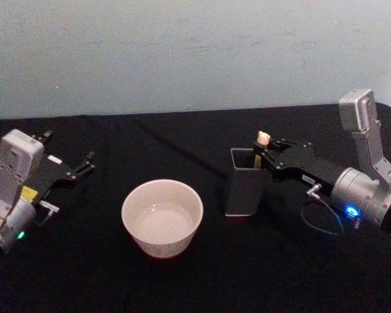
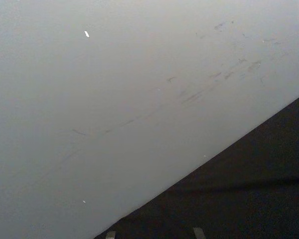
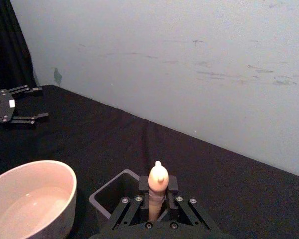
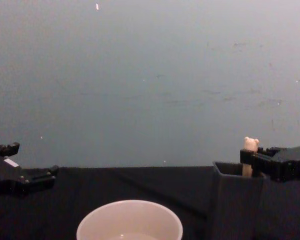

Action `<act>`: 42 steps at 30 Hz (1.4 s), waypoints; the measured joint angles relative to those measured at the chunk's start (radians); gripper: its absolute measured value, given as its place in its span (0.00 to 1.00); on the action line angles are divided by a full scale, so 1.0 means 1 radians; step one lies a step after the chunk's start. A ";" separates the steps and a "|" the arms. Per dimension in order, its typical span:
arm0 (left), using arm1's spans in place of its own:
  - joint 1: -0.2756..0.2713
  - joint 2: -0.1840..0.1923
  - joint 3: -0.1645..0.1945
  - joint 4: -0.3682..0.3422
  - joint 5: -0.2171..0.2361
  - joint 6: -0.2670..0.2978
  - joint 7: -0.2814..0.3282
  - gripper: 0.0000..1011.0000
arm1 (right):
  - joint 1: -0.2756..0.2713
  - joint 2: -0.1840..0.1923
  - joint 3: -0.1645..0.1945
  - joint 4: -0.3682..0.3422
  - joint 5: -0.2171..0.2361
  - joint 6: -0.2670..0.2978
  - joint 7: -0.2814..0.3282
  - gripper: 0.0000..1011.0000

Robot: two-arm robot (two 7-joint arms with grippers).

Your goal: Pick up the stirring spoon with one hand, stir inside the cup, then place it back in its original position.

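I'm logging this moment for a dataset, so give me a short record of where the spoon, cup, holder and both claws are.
stirring spoon: upright in the holder, bear head above the rim
holder: dark, square, standing on the black table, to the cup's right
cup: cream-white, wide, apart from the holder
right claw: shut on the stirring spoon's handle, just below the bear head
left claw: open, idle at the table's left side

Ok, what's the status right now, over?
Right gripper shut on stirring spoon, upright in holder. Left gripper open, parked far left. Cup beside holder, nothing between.
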 joint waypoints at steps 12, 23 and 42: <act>0.000 0.000 0.000 0.000 0.000 0.000 0.000 0.99 | 0.000 0.000 0.000 0.000 0.000 0.000 0.000 0.20; 0.000 0.000 0.000 0.000 0.000 0.000 0.000 0.99 | -0.003 0.002 0.002 -0.025 0.021 0.024 0.017 0.20; 0.000 0.000 0.000 0.000 0.000 0.000 0.000 0.99 | -0.013 0.037 0.023 -0.137 0.138 0.057 0.019 0.20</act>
